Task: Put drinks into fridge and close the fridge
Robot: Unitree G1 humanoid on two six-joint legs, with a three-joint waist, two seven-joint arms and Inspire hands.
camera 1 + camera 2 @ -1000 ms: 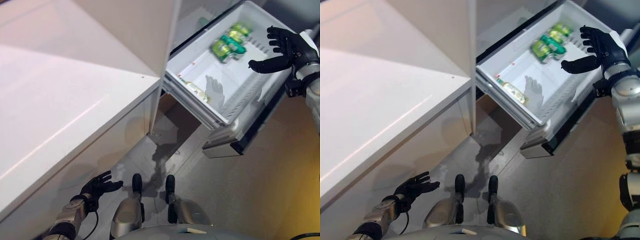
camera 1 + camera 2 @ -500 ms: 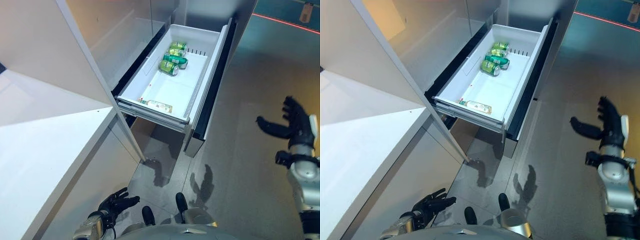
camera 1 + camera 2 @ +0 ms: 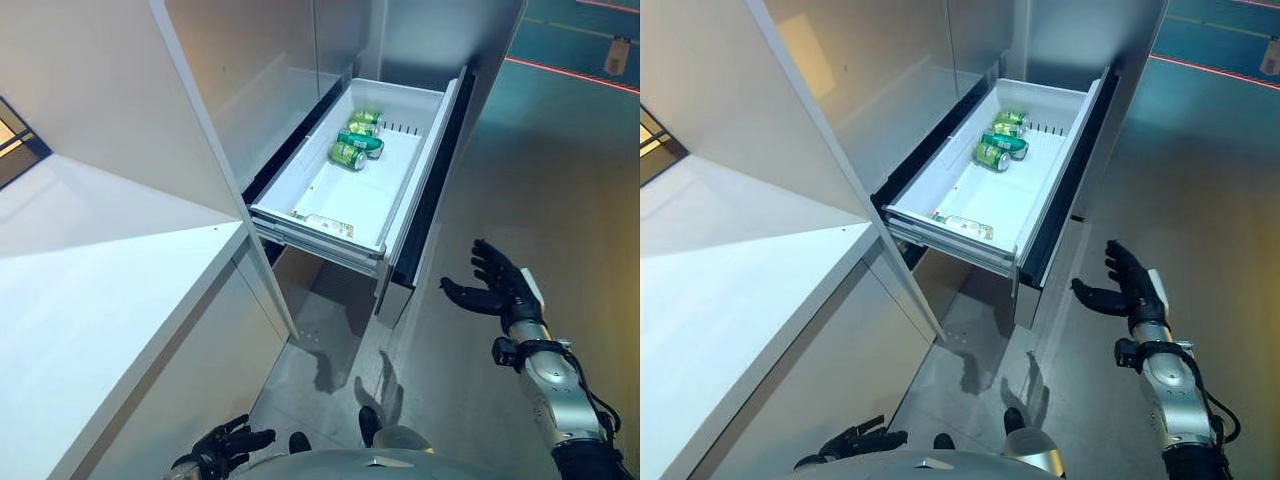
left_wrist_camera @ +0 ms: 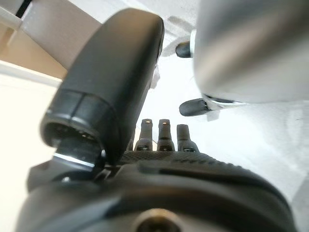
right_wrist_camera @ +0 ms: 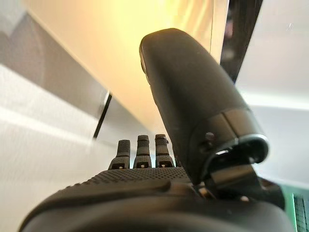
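The fridge's white drawer point(image 3: 400, 205) stands pulled out, low on the fridge front. Green cans point(image 3: 352, 146) lie at its far end. A pale drink point(image 3: 325, 224) lies on its side near the drawer's front wall. My right hand point(image 3: 497, 290) is open and empty, in the air to the right of the drawer's dark front panel point(image 3: 432, 190), apart from it. It also shows in the right wrist view point(image 5: 188, 125). My left hand point(image 3: 222, 448) hangs low by the floor, open and empty, and shows in the left wrist view point(image 4: 120, 96).
A white counter point(image 3: 90, 300) fills the left side, its edge close to the drawer's left corner. The tall fridge side wall point(image 3: 230, 90) rises above the drawer. Grey floor point(image 3: 560, 200) lies to the right, with a red line point(image 3: 580, 74) far back.
The camera has shifted. My right hand has come lower and nearer to the drawer's front panel. The cans and the drink lie as before. My left hand stays low.
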